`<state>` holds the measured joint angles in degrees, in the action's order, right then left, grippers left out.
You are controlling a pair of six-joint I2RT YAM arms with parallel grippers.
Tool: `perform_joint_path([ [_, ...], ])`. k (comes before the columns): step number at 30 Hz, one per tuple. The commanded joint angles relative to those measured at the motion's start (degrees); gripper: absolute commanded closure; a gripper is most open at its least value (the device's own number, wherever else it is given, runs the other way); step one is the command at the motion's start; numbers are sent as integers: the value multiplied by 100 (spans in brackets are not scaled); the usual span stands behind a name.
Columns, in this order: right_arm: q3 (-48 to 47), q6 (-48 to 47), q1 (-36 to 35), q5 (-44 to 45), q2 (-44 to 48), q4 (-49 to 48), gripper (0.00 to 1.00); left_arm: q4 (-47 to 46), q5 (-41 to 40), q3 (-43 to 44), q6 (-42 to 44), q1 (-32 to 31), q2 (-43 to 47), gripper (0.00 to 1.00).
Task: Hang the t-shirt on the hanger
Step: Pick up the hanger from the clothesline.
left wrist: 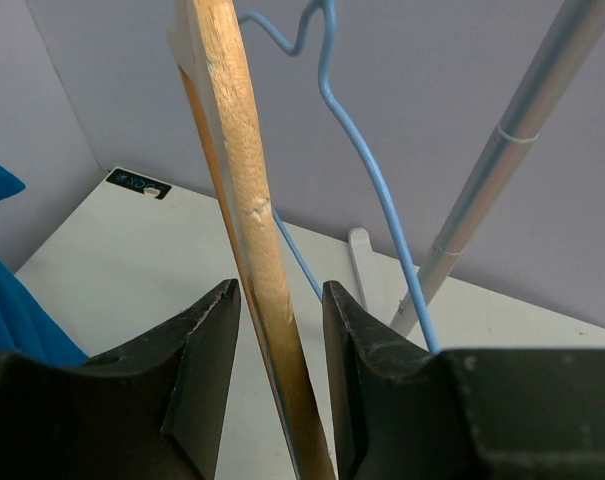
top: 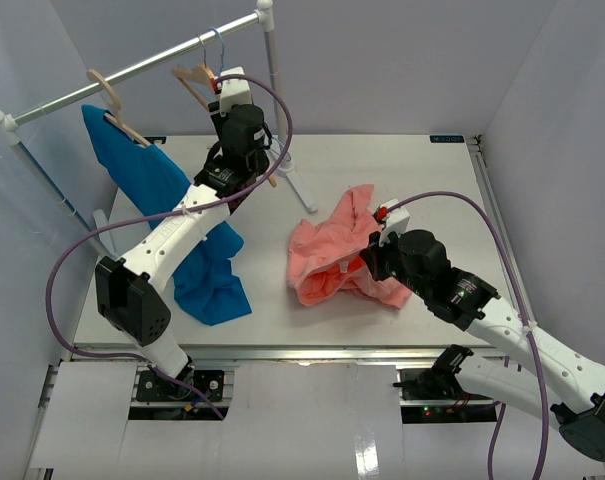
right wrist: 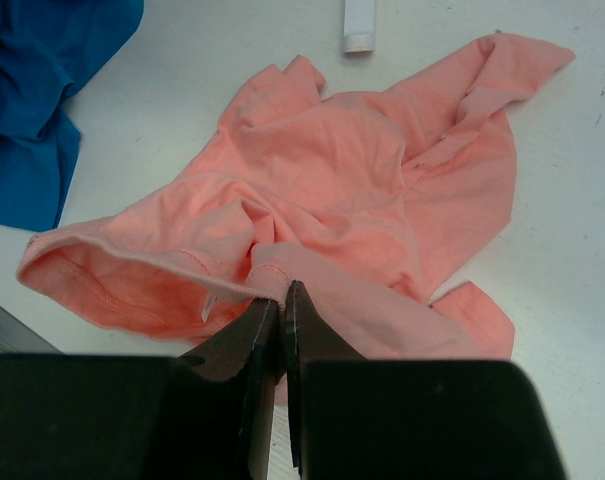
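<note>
Left hand sits half-open straddling the light wooden clothes hanger, gaps both sides, no grip yet. Right hand is pinched tight on the hem of the salmon-pink fabric t-shirt, bunched on the table just ahead of it. Hanger-grab step I'd say; next: clamp, then unhook.
</note>
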<state>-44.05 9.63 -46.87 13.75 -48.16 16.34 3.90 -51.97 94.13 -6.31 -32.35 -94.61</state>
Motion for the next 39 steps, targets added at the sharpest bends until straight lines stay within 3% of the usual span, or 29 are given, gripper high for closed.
perform_joint_path([
  [1, 20, -75, 20, 30, 52, -289, 92, -150, -132, 72, 332, 110, 69, 53],
  [14, 20, -75, 29, 75, -9, -289, 92, 119, 467, 490, 349, 414, -119, 58],
  [19, 20, -75, 20, 84, 26, -280, 92, 59, 670, 362, 324, 467, -32, 70],
  [24, 20, -78, 27, 92, 31, -287, 92, 117, 694, 440, 394, 516, 44, 95],
  [26, 20, -80, 29, 92, 22, -289, 92, 120, 697, 431, 398, 528, 79, 100],
  [39, 30, -59, 20, 117, 30, -307, 92, -122, 818, 534, 821, 528, 759, 100],
])
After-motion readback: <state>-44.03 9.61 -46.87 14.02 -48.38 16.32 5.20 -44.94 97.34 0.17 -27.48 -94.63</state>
